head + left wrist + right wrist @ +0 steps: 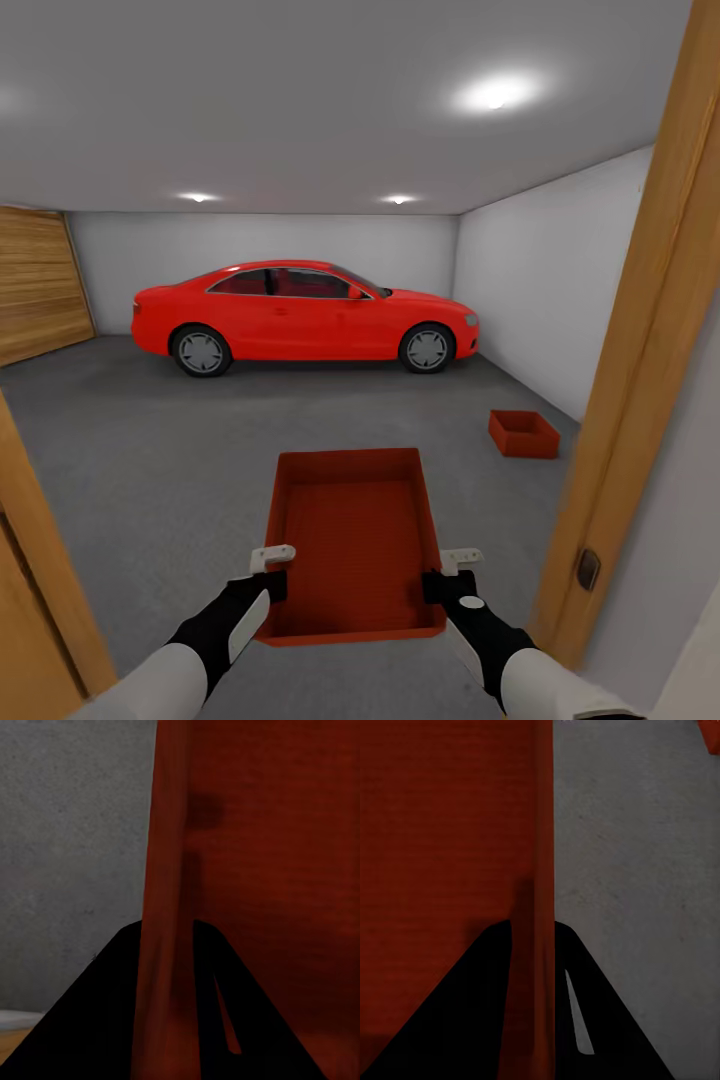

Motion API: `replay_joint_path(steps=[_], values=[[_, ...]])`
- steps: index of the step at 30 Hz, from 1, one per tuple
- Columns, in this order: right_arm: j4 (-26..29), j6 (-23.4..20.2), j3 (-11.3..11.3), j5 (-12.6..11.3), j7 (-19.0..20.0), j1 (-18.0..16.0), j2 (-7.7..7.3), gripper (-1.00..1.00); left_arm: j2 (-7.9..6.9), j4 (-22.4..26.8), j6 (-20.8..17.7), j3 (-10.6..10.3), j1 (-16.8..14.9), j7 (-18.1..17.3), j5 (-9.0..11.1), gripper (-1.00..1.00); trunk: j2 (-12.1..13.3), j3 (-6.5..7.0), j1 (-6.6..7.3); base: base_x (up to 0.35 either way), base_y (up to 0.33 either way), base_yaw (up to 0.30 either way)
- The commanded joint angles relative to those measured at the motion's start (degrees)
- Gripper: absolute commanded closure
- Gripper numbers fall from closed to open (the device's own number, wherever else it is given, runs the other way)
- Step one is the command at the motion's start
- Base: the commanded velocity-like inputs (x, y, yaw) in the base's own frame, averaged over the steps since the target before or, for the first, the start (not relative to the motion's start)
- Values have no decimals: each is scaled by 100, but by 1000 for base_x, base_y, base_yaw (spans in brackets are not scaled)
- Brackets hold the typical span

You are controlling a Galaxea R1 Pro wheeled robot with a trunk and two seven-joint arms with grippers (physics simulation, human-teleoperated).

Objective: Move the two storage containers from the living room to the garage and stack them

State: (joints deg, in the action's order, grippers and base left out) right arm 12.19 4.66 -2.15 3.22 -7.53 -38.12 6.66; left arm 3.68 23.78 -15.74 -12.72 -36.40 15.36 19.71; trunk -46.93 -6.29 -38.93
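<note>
While we stand in the doorway to the garage, the left end effector point(268, 572) and right end effector point(448, 572) each clamp a side wall of the carried container point(350, 535), held above the floor point(150, 470). The other container point(523, 433) already rests on the floor near the right wall point(550, 290). Remaining work, as we judge it: approach and stack.

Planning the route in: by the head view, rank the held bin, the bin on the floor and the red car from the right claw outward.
1. Held bin: its wall in the right claw.
2. Floor bin: ahead, rightward.
3. Red car: far end.
</note>
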Motion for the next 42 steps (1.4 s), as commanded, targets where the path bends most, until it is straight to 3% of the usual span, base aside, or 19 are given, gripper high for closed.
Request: replay_joint_path(steps=[1,28,42], values=[[-14,18,119,21,-102,-2,-121,100,-279,26,177,340,-8,257,-134,100,-6,-9,-4,307,0,0],[-14,18,119,21,-99,-2,-126,100,-280,26,177,340,-8,257,-134,100,-6,-9,-4,319,1,59],[-14,11,119,21,-99,-2,-121,100,-272,-20,173,340,-8,253,-131,100,-6,-9,-4,320,114,0]])
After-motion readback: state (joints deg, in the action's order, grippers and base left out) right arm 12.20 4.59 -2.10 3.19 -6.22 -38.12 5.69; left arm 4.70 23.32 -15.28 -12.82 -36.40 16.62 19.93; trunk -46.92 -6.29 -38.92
